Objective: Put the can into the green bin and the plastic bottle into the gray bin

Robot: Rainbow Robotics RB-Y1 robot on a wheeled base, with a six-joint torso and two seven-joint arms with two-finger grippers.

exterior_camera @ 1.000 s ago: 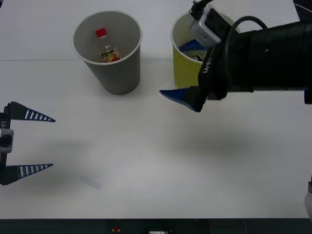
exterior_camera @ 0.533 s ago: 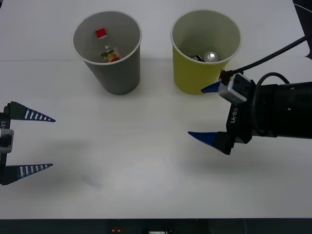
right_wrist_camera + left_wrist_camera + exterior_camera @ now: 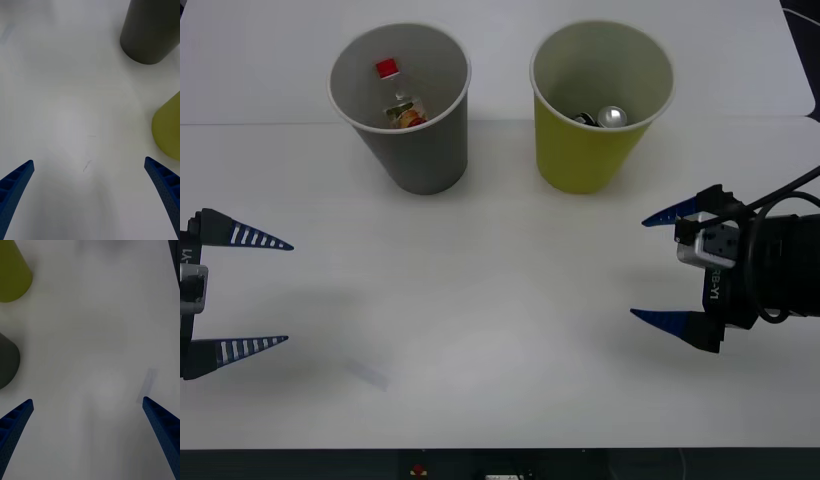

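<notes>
The can [image 3: 612, 116] lies inside the green bin [image 3: 570, 160] at the back right, its silver end showing. Inside the gray bin [image 3: 425, 155] at the back left stands the plastic bottle [image 3: 398, 98], red cap up. My right gripper [image 3: 656, 267] hangs open and empty over the table, in front of and to the right of the green bin. At the left edge my left gripper [image 3: 265, 293] is open and empty. The right wrist view shows the gray bin [image 3: 150, 32] and the green bin [image 3: 168, 129] from outside. The left wrist view shows the green bin [image 3: 11, 275] and the gray bin [image 3: 7, 360].
A white table [image 3: 480, 320] carries both bins near its far side. A faint smudge [image 3: 368, 374] marks the table near the front left. The table's front edge runs along the bottom of the front view.
My right gripper has drawn back from the green bin, moving toward the front right and away from the can it left inside. The left arm has not moved.
</notes>
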